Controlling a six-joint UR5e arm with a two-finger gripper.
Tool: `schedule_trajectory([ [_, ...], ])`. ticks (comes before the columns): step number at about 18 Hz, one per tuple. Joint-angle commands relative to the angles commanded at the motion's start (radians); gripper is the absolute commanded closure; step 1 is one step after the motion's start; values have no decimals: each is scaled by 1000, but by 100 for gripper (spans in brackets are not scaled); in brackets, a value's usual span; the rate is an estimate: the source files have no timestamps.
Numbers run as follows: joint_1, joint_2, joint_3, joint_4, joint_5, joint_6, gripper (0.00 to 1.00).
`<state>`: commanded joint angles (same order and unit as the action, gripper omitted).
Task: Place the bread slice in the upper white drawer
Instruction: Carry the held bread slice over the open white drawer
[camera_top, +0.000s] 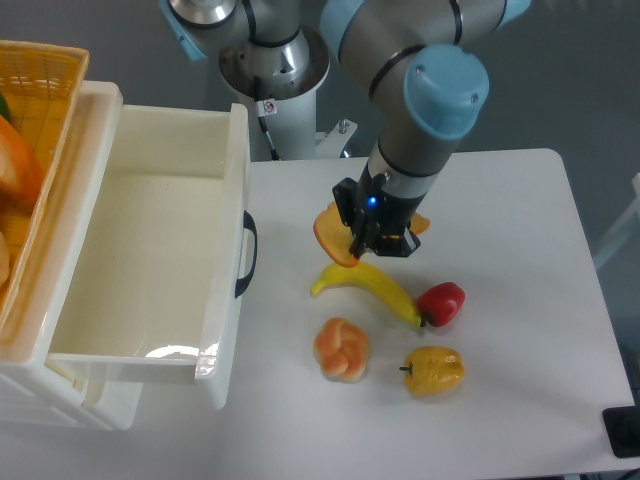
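Since the drawer (150, 230) stands pulled out at the left with its deep white cavity showing, we have a wide target, and the black handle (246, 254) on its front wall faces the table. Beside it on the far left sits a woven basket (40, 120), which we must not mistake for the goal.

Moving right across the table (520, 230), we find the gripper (372, 238) with its jaws closed on the bread (333, 240), which hangs tilted and appears lifted clear of the banana (365, 283) just below it. How deep the pinch sits on the slice we cannot tell, since the fingers hide that edge.

Below lie the bun (341, 348), a yellow pepper (433, 370) and a red pepper (441, 303), all near the banana's end.

To do this step well, we judge that we should raise the slice enough to clear the drawer's near wall, carry it left over the handle without swinging, since a thin flat piece can slip in a two-finger pinch, and release only once it is well inside the cavity.
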<state>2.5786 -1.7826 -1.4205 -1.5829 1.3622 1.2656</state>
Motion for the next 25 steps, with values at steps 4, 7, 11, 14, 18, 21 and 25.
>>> schedule_trajectory([
  [4,5,61,-2,-31,-73,-118,100],
  [7,-1,107,-5,-29,-164,-277,100],
  [11,-11,160,-8,-45,-175,-307,100],
  [14,-41,192,-12,-45,-205,-362,100],
  [18,-96,204,-15,-13,-255,-518,100],
  [21,-153,198,-38,78,-261,-613,100],
  [25,-196,195,-78,152,-261,-654,100],
])
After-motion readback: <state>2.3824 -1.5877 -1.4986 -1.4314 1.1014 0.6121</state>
